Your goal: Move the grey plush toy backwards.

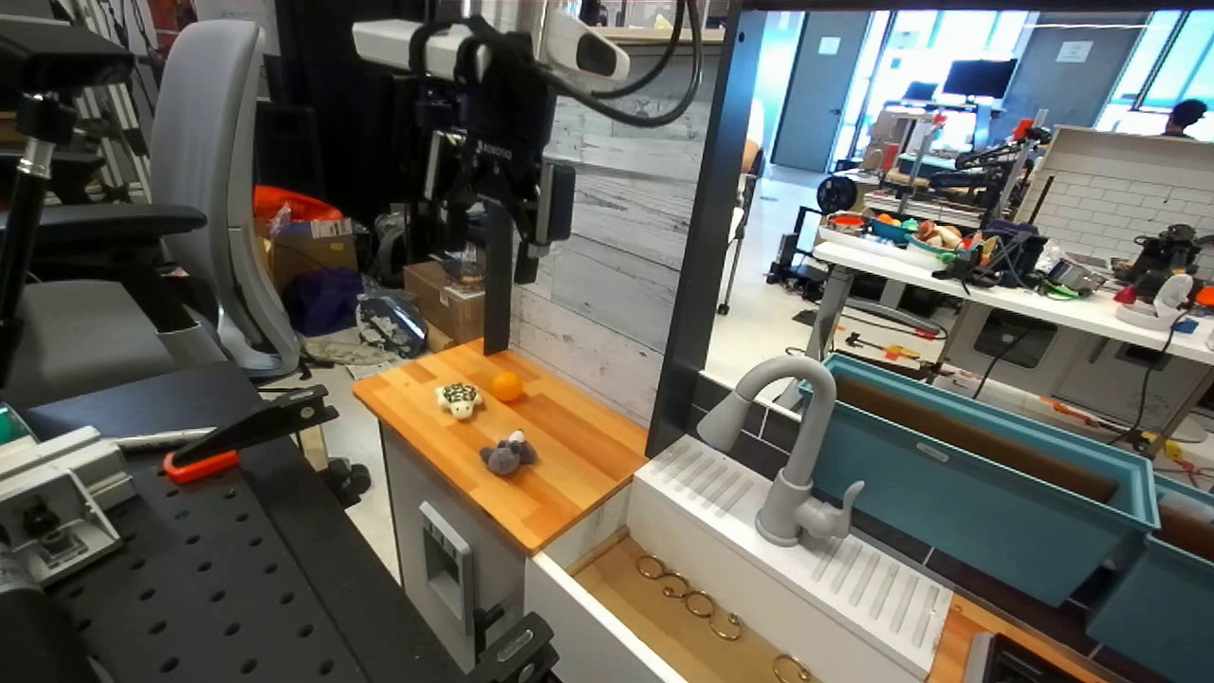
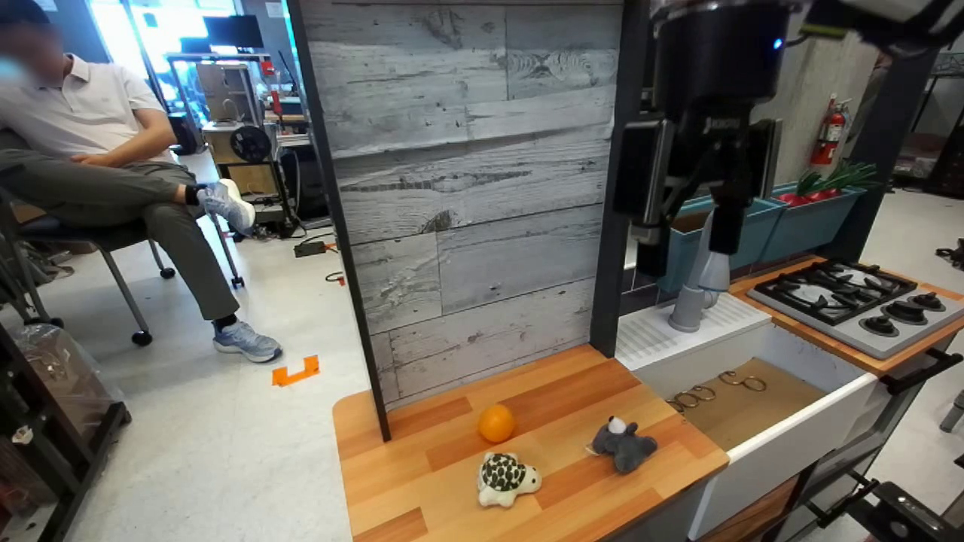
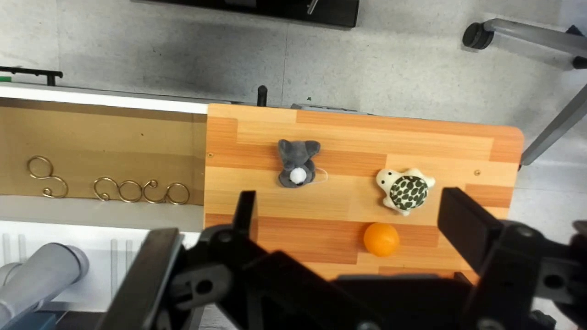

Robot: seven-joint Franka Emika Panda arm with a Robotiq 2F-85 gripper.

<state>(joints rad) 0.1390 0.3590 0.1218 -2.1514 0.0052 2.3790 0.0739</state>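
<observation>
The grey plush toy is a small dark grey soft animal with a white muzzle or nose spot. It lies on the wooden countertop, near the end beside the sink, in both exterior views. In the wrist view the plush toy lies above and between the jaws in the picture, left of middle. My gripper is open and empty, its two black fingers wide apart. In both exterior views the gripper hangs high above the counter, well apart from the toy. Nothing hides the toy.
A turtle plush and an orange ball lie on the same counter. An open-topped sink with brass rings adjoins it, with a grey faucet. A whitewashed plank wall and dark posts stand along the counter's back.
</observation>
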